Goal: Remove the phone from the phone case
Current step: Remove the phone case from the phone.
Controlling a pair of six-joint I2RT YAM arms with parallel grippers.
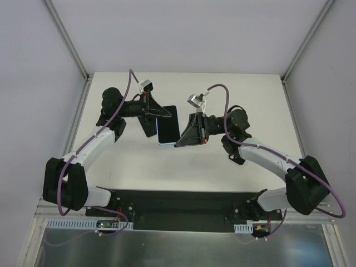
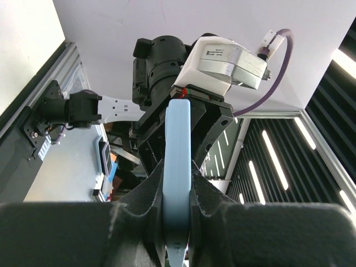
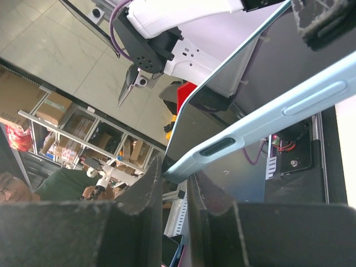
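Observation:
The phone [image 1: 168, 123], dark screen up, sits in a light blue phone case [image 1: 164, 143] held in the air between both arms. My left gripper [image 1: 157, 111] is shut on the case's far-left edge. In the left wrist view the case [image 2: 178, 144] stands edge-on between the fingers of the left gripper [image 2: 178, 186]. My right gripper [image 1: 179, 142] is at the near-right corner. In the right wrist view the case [image 3: 261, 125], with its side button and slot, has its corner pinched in the right gripper [image 3: 175, 175]. The phone's dark screen [image 3: 222, 100] lies above it.
The white table [image 1: 233, 89] lies below the arms, with white walls and metal posts [image 1: 67, 39] round it. The black base plate [image 1: 178, 203] runs along the near edge. The right wrist camera housing [image 2: 228, 64] faces the left gripper closely.

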